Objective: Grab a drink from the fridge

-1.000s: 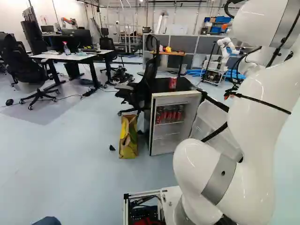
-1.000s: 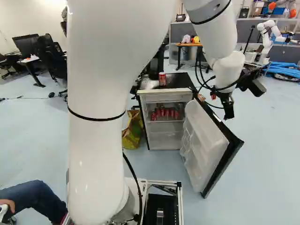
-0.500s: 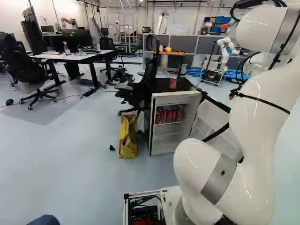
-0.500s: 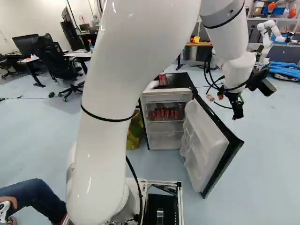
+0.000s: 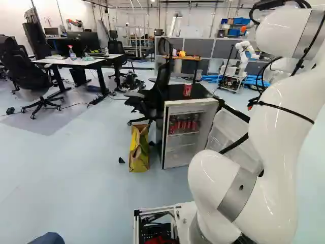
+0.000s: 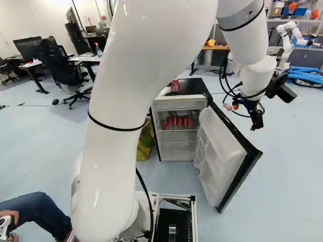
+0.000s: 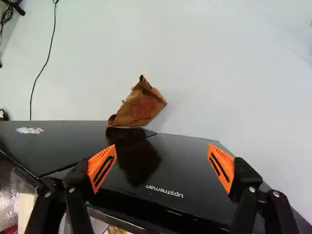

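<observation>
In the right base view my gripper (image 6: pixel 256 121) hangs to the right of the fridge, on the outer side of its open door (image 6: pixel 219 159). The wrist view shows the gripper (image 7: pixel 162 168) open, orange pads wide apart with nothing gripped between them; the door's glossy black outer face (image 7: pixel 180 151) lies under and ahead of them. The fridge (image 5: pixel 176 155) stands open, with several red cans (image 5: pixel 184 125) on its upper shelf. Another red can (image 5: pixel 187 90) stands upright on the black fridge top (image 5: pixel 175 93).
A brown paper piece (image 7: pixel 141 105) lies on the floor beyond the door. A yellow-green bag (image 5: pixel 138 148) stands beside the fridge, and an office chair (image 5: pixel 152 96) is behind the bag. Desks (image 5: pixel 76 62) are farther off. Another robot (image 5: pixel 245 53) stands at the back.
In the right base view my arm has swung rightward, carrying the gripper a little right and slightly down, farther from the fridge. The base, fridge, door and cans have stayed put.
</observation>
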Robot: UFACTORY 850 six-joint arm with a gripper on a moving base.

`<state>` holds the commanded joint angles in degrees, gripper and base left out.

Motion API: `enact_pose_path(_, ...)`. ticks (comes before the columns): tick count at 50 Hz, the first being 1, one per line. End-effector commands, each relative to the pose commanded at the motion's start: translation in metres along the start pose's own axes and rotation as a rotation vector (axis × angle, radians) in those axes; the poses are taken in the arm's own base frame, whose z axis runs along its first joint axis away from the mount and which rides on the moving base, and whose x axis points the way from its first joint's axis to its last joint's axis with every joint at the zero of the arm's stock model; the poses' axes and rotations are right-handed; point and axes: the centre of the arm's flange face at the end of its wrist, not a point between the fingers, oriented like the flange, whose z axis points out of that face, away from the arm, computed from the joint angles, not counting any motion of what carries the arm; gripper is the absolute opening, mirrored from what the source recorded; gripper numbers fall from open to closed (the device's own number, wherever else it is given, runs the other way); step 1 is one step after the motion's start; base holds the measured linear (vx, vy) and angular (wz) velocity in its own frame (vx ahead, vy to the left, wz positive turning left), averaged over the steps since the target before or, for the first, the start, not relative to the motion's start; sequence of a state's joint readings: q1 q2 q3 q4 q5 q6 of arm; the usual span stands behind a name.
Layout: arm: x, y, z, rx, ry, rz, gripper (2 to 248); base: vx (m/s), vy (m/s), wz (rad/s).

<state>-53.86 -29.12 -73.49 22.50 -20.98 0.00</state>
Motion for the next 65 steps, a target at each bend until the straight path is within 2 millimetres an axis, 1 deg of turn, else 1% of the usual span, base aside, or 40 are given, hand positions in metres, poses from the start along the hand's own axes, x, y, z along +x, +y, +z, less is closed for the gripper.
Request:
enact_pose_path(18, -0.003, 0.005, 0.024, -0.012, -0.030, 0.005, 247, 0.000, 0.000, 0.000)
enact_pose_path(36, -0.005, 0.007, 0.022, -0.015, -0.033, 0.003, 247, 0.000, 0.000, 0.000)
enact_pose_path(65, -0.024, 0.019, 0.010, -0.034, -0.051, -0.009, 247, 0.000, 0.000, 0.000)
